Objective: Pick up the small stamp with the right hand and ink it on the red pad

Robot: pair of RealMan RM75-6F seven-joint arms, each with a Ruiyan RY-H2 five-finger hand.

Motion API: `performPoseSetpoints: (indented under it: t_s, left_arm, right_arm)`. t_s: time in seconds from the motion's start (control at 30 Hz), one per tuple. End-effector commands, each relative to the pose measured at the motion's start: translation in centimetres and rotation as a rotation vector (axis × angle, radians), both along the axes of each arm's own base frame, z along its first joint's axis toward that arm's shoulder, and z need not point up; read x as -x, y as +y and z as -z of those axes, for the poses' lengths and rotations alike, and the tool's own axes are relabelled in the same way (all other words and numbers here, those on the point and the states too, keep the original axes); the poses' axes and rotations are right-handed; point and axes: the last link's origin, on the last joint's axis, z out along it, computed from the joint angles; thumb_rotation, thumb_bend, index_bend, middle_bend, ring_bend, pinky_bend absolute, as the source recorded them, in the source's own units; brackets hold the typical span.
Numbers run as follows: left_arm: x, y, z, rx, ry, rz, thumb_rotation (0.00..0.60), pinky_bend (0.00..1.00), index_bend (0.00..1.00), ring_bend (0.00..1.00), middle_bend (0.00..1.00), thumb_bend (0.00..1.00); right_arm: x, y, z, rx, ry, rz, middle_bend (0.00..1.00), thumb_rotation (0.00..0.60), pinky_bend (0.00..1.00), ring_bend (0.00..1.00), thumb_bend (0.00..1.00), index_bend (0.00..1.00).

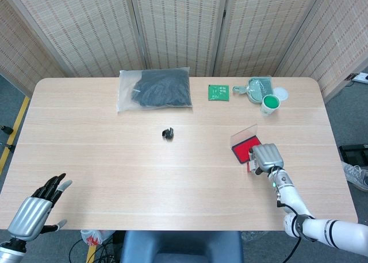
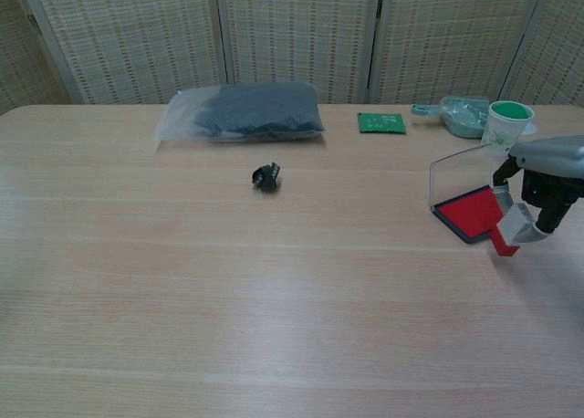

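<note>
The red ink pad (image 1: 241, 149) (image 2: 469, 213) lies at the right of the table, its clear lid (image 2: 455, 169) standing up behind it. My right hand (image 1: 268, 157) (image 2: 548, 177) holds the small stamp (image 2: 514, 228), a pale block with a red inked face tilted down to the left. The stamp hangs just off the pad's near right corner, above the table. Far off at the table's front left corner, my left hand (image 1: 32, 212) holds nothing, its fingers spread; only the head view shows it.
A dark bag (image 1: 154, 88) (image 2: 244, 111) in clear plastic lies at the back. A small black object (image 1: 168, 132) (image 2: 265, 176) sits mid-table. A green circuit board (image 1: 218, 92) (image 2: 380, 121), a green dustpan (image 1: 259, 89) (image 2: 462, 114) and a green-filled cup (image 1: 269, 104) (image 2: 506, 122) stand behind the pad.
</note>
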Motion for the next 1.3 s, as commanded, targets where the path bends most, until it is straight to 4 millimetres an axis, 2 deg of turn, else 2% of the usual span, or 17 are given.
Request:
performPoseSetpoints:
  t_s: [0.03, 0.37, 0.5, 0.8, 0.97, 1.03, 1.13, 1.3]
  left_arm:
    - [0.1, 0.2, 0.0, 0.000, 0.000, -0.004, 0.600, 0.27, 0.12, 0.04, 0.00, 0.07]
    - [0.2, 0.3, 0.2, 0.008, 0.014, -0.012, 0.600, 0.27, 0.12, 0.04, 0.00, 0.07]
    - [0.2, 0.3, 0.2, 0.010, 0.014, -0.012, 0.600, 0.27, 0.12, 0.04, 0.00, 0.07]
    - [0.4, 0.4, 0.2, 0.015, 0.024, -0.013, 0.600, 0.27, 0.12, 0.04, 0.00, 0.07]
    - [0.4, 0.4, 0.2, 0.016, 0.025, -0.011, 0.600, 0.27, 0.13, 0.04, 0.00, 0.07]
    - [0.4, 0.4, 0.2, 0.016, 0.024, -0.011, 0.600, 0.27, 0.13, 0.04, 0.00, 0.07]
    - [0.4, 0.5, 0.2, 0.017, 0.024, -0.013, 0.600, 0.27, 0.13, 0.04, 0.00, 0.07]
    - [0.4, 0.6, 0.2, 0.017, 0.023, -0.017, 0.600, 0.27, 0.13, 0.04, 0.00, 0.07]
  right_arm:
    - [0.0, 0.8, 0.9, -0.022, 0.017, -0.013, 0.91, 0.600, 0.81, 0.78, 0.30, 0.87]
    - [-0.2, 2.0, 2.4, -0.051, 0.038, -0.049, 0.89, 0.600, 0.81, 0.77, 0.28, 0.87]
    - [-0.1, 2.0, 2.6, -0.057, 0.042, -0.047, 0.88, 0.600, 0.81, 0.77, 0.27, 0.83]
    - [-0.1, 2.0, 2.7, -0.074, 0.060, -0.046, 0.82, 0.600, 0.77, 0.72, 0.24, 0.46]
    - [0.0, 2.0, 2.7, -0.094, 0.078, -0.037, 0.76, 0.600, 0.71, 0.66, 0.22, 0.22]
    - [0.0, 2.1, 2.6, -0.103, 0.084, -0.032, 0.71, 0.600, 0.69, 0.65, 0.21, 0.10]
    - [-0.1, 2.2, 2.4, -0.103, 0.085, -0.033, 0.66, 0.600, 0.68, 0.64, 0.21, 0.01]
    - [-0.4, 2.6, 1.5, -0.096, 0.084, -0.048, 0.64, 0.600, 0.67, 0.62, 0.20, 0.00]
